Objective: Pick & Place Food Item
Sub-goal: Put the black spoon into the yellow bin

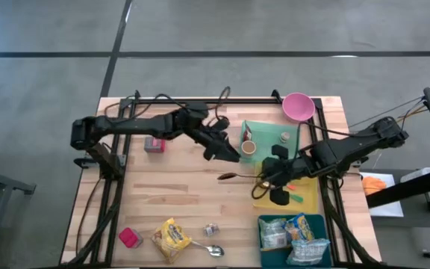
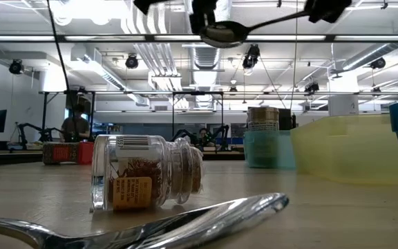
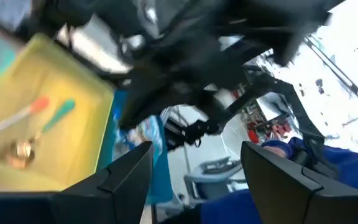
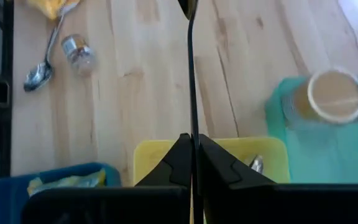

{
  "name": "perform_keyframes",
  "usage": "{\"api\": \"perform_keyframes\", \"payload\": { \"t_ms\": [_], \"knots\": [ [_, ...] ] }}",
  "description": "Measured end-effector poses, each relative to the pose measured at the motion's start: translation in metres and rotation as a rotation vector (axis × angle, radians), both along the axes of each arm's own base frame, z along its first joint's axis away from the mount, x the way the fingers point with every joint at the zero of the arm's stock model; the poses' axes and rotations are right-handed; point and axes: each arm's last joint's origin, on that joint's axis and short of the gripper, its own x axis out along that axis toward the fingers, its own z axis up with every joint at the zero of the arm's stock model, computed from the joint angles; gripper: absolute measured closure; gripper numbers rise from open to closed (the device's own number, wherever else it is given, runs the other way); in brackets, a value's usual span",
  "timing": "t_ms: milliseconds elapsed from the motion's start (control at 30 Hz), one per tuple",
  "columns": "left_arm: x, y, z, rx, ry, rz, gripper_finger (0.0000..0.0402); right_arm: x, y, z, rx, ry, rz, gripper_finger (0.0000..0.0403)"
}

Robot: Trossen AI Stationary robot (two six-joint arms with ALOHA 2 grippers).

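A dark spoon (image 1: 234, 176) hangs over the middle of the table, its bowl (image 2: 220, 33) high above the tabletop in the low view. My right gripper (image 1: 266, 175) is shut on it at the left edge of the yellow tray (image 1: 304, 200). My left gripper (image 1: 226, 152) stands open just left of the green tray (image 1: 271, 128), with nothing between its fingers (image 3: 129, 180). A yellow snack bag (image 1: 172, 237) lies flat near the front edge. Beside it, a small jar (image 2: 147, 173) lies on its side. My right gripper pinches the spoon's thin handle (image 4: 191, 124) near its free end between the two fingers. The fingers come from the table's right, slanting down, and lie along the handle. The spoon sticks out ahead of them toward the table's left, lifted clear of the table.
A cup (image 1: 248, 147) stands on the green tray and a pink bowl (image 1: 298, 106) sits at the back. A blue bin (image 1: 271, 223) at the front right holds snack bags. A metal spoon (image 1: 209, 249), a pink item (image 1: 131, 237) and a small box (image 1: 154, 144) lie on the wood.
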Motion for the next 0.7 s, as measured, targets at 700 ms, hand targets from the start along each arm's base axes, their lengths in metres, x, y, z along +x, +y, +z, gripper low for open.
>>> {"api": "perform_keyframes", "payload": {
  "t_ms": [700],
  "knots": [
    [-0.095, -0.008, 0.036, 0.244, -0.086, 0.251, 0.0152, -0.111, 0.003, -0.074, 0.360, -0.182, -0.416, 0.0395]
  ]
}}
